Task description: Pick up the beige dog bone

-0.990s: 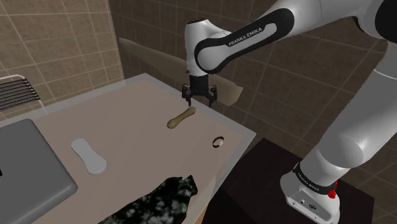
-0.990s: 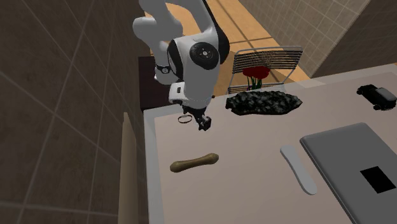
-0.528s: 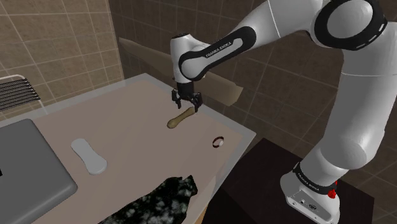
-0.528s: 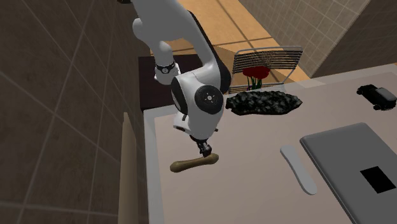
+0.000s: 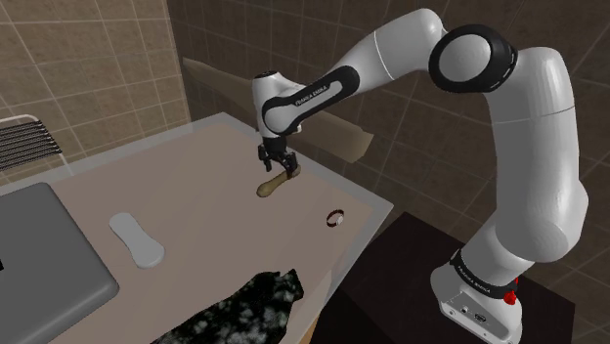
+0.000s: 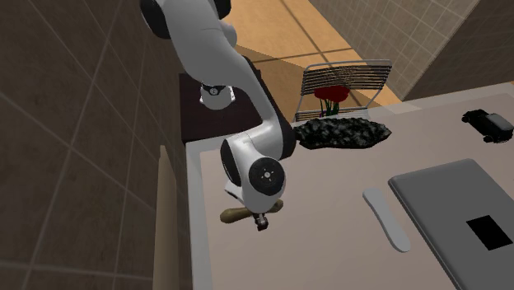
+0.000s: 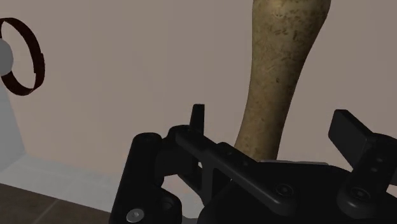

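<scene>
The beige dog bone [image 5: 267, 188] lies flat on the pale table [image 5: 196, 176] near its far edge. My black gripper [image 5: 280, 169] has come down over the bone's end nearest the wall. In the wrist view the bone [image 7: 286, 57] runs away from the hand between the two fingers, and the gripper [image 7: 273, 124] is open, with a gap on each side of the bone. From the second exterior view the hand [image 6: 262, 221] covers the middle of the bone [image 6: 235, 216], whose one end sticks out.
A small dark ring [image 5: 335, 218] sits near the table's corner toward the stand. A flat white piece [image 5: 137, 239], a grey laptop [image 5: 39, 254] and a dark speckled cloth [image 5: 254, 308] lie further along. A wooden board [image 5: 327, 122] leans behind the table.
The arm swung toward the shoulder view's left and lowered, bringing the gripper from above the table's edge down astride the bone. The bone has not moved and the fingers stay apart.
</scene>
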